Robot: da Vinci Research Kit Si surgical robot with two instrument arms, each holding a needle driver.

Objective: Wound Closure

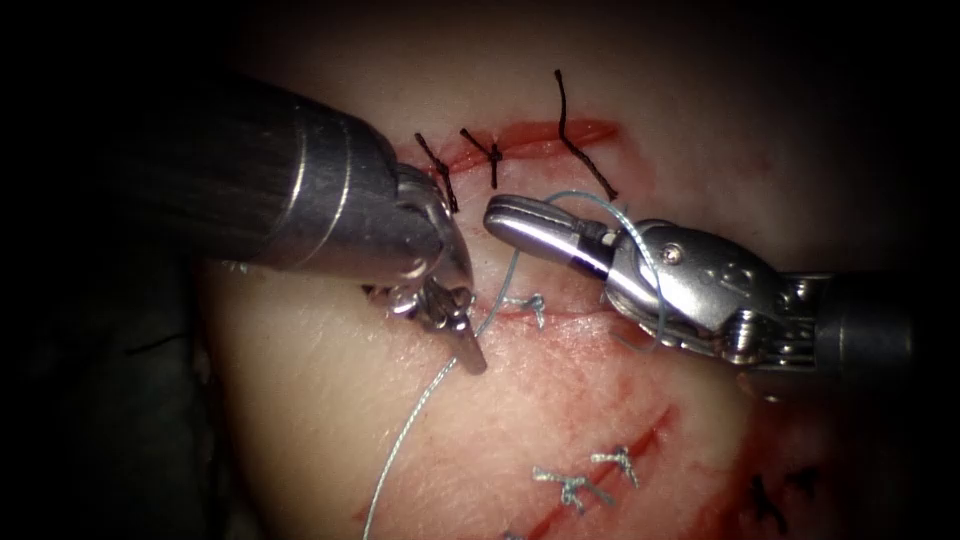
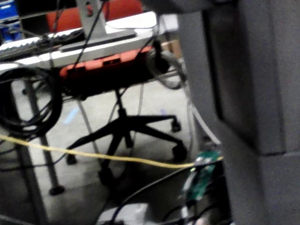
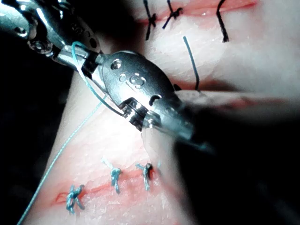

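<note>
My left tool [image 1: 470, 350] points down at the middle cut [image 1: 560, 318], jaws closed on the blue thread [image 1: 420, 410]. My right tool [image 1: 520, 222], jaws together and empty, carries a thread loop around its jaws over the tissue [image 1: 300, 400].

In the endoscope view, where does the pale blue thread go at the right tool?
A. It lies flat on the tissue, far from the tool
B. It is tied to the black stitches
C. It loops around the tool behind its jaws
C: the thread curls over and around the right tool just behind its jaws, then runs down past the left tool.
</note>
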